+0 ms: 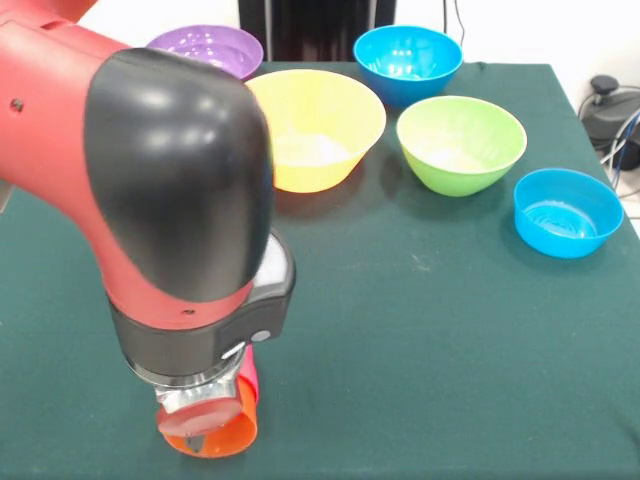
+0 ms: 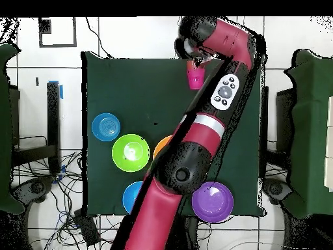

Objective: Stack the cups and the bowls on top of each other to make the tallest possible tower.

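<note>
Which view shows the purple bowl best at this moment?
The overhead view: the purple bowl lies whole and unobstructed beside the arm, its full round rim visible. In the front view the purple bowl sits at the table's far side, with the arm's black elbow covering its lower left part.

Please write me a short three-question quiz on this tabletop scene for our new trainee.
1. True or false: the large orange-yellow plastic bowl sits between the purple plastic bowl and the medium lime green plastic bowl in the front view.
2. How many blue plastic bowls show in the front view? A) one B) two C) three
3. Fill in: in the front view, under the red and black arm's end, at the near edge of the green table, there is an ____ plastic cup with a red-pink cup beside it.

Key: 1 true; 2 B, the far one and the one at the right; 3 orange.
</note>
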Controlling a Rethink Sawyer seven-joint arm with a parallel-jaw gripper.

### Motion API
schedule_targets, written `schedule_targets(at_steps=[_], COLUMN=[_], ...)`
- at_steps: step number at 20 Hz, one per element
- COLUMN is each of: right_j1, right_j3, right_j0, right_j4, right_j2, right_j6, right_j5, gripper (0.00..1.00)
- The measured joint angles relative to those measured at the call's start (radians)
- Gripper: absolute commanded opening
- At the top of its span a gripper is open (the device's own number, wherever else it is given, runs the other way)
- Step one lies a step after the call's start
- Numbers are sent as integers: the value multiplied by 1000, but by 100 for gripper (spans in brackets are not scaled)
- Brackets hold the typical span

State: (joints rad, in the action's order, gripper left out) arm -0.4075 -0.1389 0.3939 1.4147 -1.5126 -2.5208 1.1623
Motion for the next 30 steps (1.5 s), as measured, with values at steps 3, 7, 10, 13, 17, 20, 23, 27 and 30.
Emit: schedule_targets(at_steps=[3,7,10,13,17,20,23,27,30], right_j1=[-11,-45,-62,-89,-103,-105,-105,-106,-108], right_j3=[0,1,1,2,2,2,2,3,4], right_j0=[18,50,62,80,92,101,108,122,130], right_j4=[40,110,141,193,239,277,309,361,381], right_j2=[-52,-140,-175,-233,-278,-313,-347,-407,-442], right_j6=[0,0,0,0,0,0,0,0,0], right_j5=[60,179,224,278,298,309,319,343,351], gripper=[100,100,100,100,100,100,100,100,0])
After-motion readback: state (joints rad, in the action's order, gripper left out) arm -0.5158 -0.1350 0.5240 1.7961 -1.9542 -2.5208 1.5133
